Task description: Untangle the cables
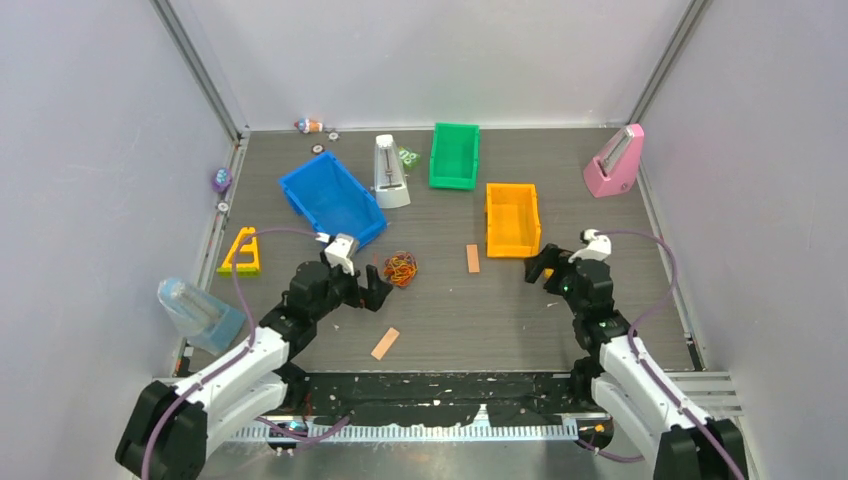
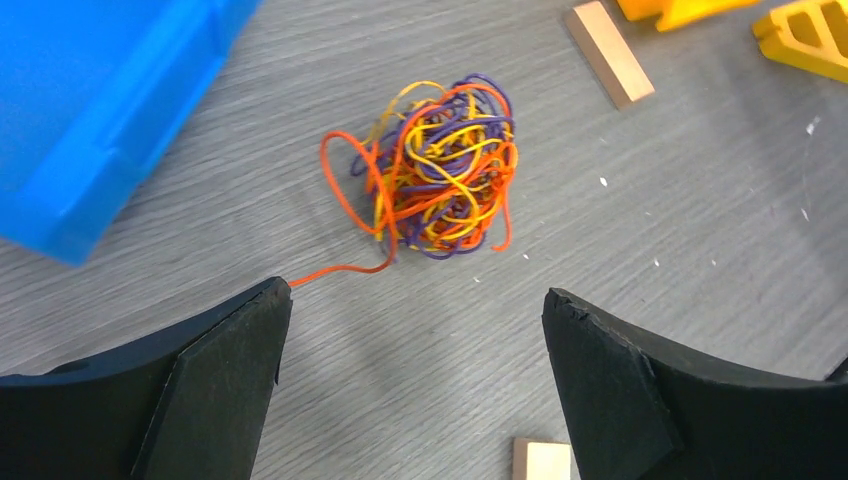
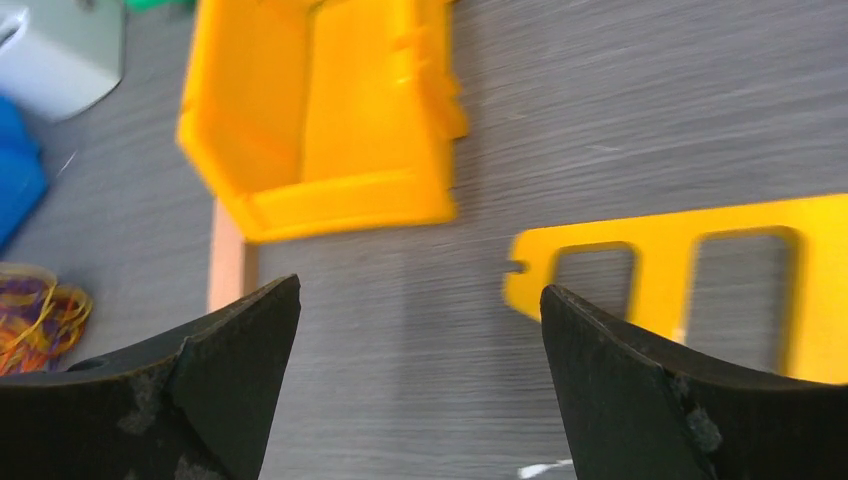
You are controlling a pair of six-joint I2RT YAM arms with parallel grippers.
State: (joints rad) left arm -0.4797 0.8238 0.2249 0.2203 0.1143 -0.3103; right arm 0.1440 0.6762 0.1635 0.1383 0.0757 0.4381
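Grey wood-grain tabletop point(image 1: 450, 320) is carrying the cables point(image 1: 401, 268), lying as one orange, yellow and purple tangle just right of the blue bin point(image 1: 330, 200). The left gripper point(image 2: 415, 300) is hovering just near of the tangle, jaws spread wide and empty. The right gripper point(image 3: 420, 290) is hanging beside the yellow bin point(image 1: 512, 220), jaws likewise wide, gripping nothing.
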